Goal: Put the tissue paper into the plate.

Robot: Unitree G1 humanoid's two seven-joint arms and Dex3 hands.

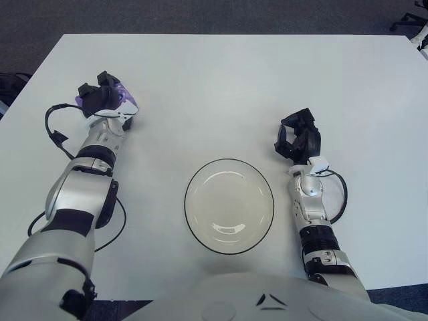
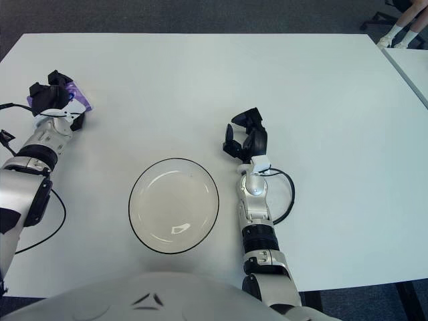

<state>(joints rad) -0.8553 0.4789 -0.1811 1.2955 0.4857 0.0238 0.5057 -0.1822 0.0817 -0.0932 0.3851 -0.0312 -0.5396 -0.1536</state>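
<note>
One plate [image 1: 229, 206], glass with a dark rim, sits bare on the white surface [image 1: 221, 87]. Far to its left, the left hand [image 1: 103, 97] clenches purple-white tissue paper [image 1: 127, 101]; the right hand [image 1: 297, 140] beside the plate hangs relaxed, holding nothing

White table [image 1: 221, 80] filled most of the view; dark grey carpet floor [image 1: 200, 17] lay beyond it, chair base [image 1: 408, 20] at top right.

I see through 2 cameras on the robot's head, side by side. Both look forward and down at the white tabletop [image 1: 221, 87] from close above. Both show the same plate [image 1: 229, 206], just shifted sideways.
</note>
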